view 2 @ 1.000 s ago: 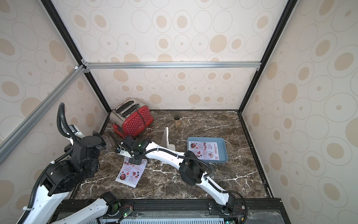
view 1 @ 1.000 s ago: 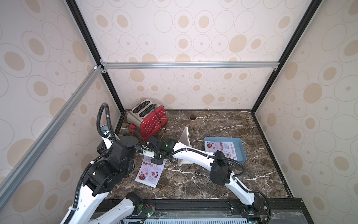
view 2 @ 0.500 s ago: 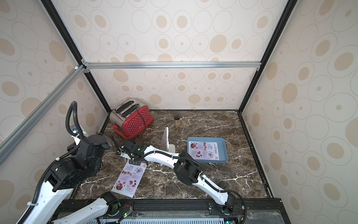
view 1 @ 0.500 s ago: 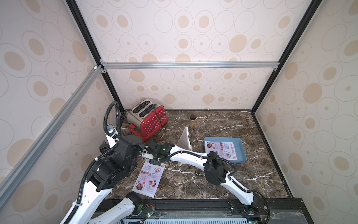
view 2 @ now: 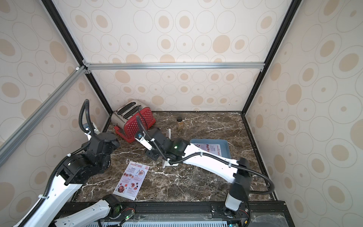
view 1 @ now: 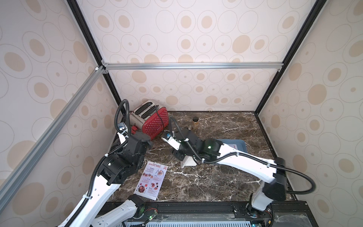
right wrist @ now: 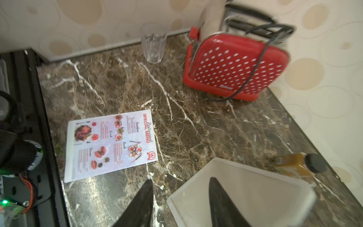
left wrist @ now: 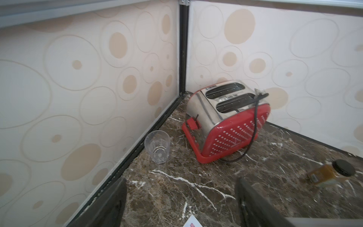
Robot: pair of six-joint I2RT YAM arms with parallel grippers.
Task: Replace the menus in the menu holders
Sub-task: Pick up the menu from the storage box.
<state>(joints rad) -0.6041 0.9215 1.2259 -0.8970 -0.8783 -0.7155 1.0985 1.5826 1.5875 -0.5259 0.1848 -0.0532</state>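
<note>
Left claw [left wrist: 180, 181] spread wide, empty. Right claw [right wrist: 180, 180] parted, empty, in the air above the menu holder [right wrist: 265, 188]. One menu [right wrist: 110, 145] flat on the counter [right wrist: 196, 127].

The dark brown marble counter [view 1: 196, 186] is veined white. The boxy red toaster [view 1: 155, 123] has white dots and a silver top. The white rectangular paper menu [view 1: 151, 180] bears a red heading and reddish food photos. The shallow blue-grey tray [view 2: 226, 146] is plain. The small amber jar [left wrist: 324, 175] has a black lid. The cream walls [view 1: 186, 29] show beige ovals.
</note>
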